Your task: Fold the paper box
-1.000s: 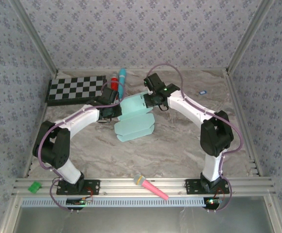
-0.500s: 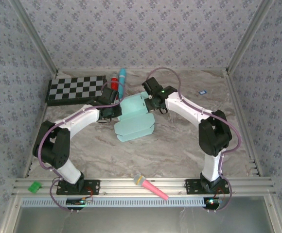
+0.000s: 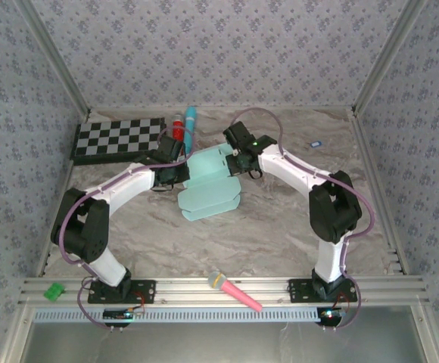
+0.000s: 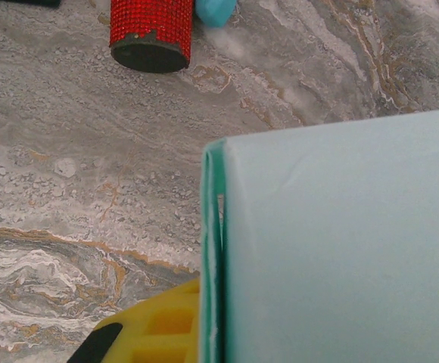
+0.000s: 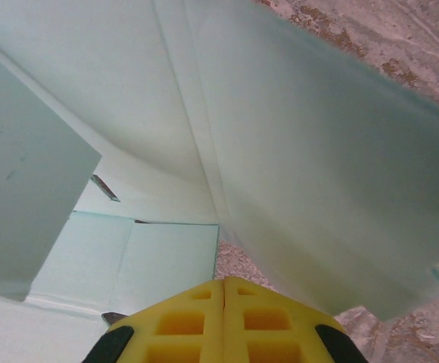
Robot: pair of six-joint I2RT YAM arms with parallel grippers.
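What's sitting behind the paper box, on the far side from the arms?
Behind the paper box, a red glittery cylinder sits next to a cyan tube. The box's raised panel doesn't hide the table behind it; bare marble shows there.

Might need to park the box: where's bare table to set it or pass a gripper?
Widest bare marble table: the near middle, between the pale mint cardboard paper box and the front aluminium rail. Smaller: far right, around the small dark tag. Crowded: far middle, by the red glitter cylinder and cyan tube.
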